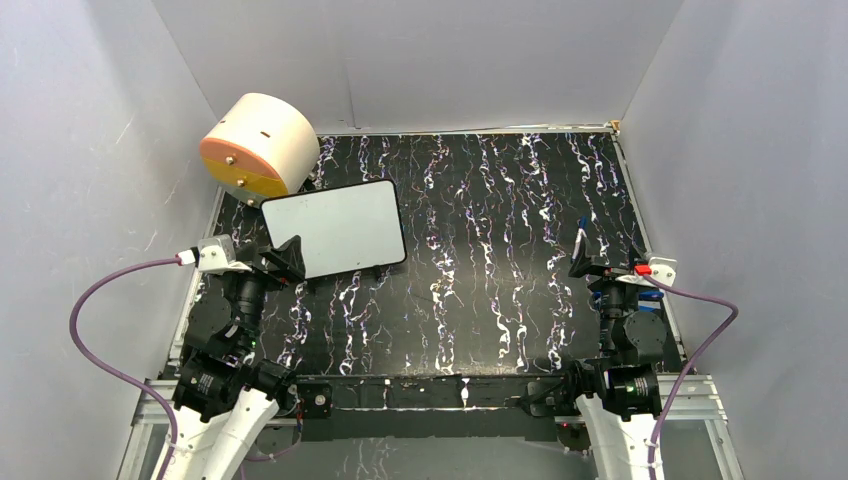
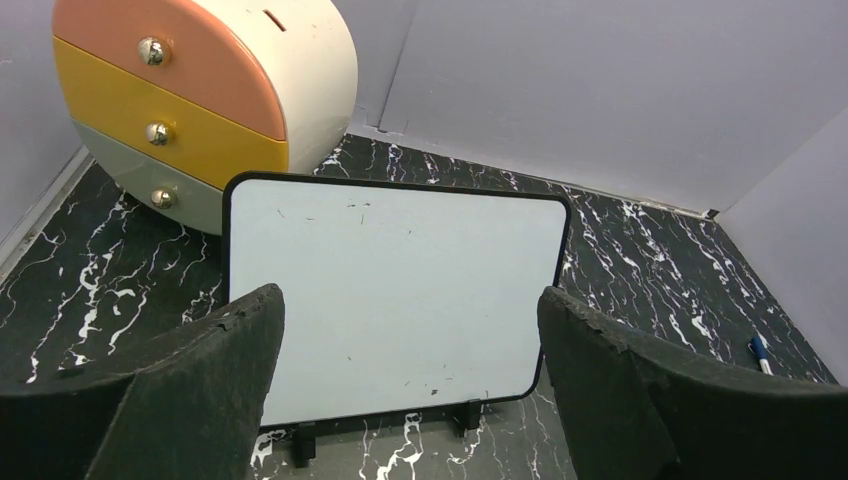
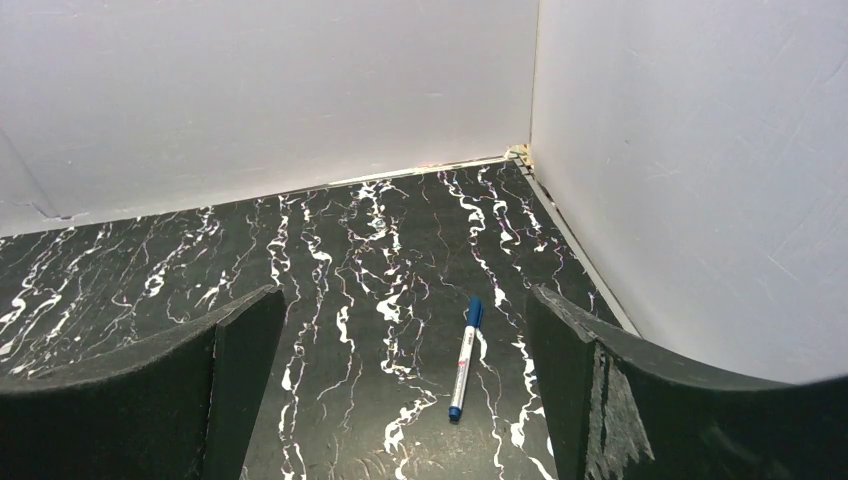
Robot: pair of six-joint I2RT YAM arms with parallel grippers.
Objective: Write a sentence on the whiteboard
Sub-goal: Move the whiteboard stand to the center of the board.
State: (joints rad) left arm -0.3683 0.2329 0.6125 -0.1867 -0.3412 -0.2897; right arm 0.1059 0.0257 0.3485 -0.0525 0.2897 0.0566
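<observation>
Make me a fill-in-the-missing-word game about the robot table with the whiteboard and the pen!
1. The whiteboard has ____ words written on it.
2. The marker lying in front of the right gripper has a ____ cap.
3. The round drum beside the whiteboard has ____ drawers, each with a knob.
4. The left gripper and the right gripper both stand ____, holding nothing.

Missing words: no; blue; three; open.

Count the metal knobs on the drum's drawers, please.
3. The top knob is on the pink drawer, the middle knob on the yellow drawer, the bottom knob on the pale green drawer. None seems hidden.
</observation>
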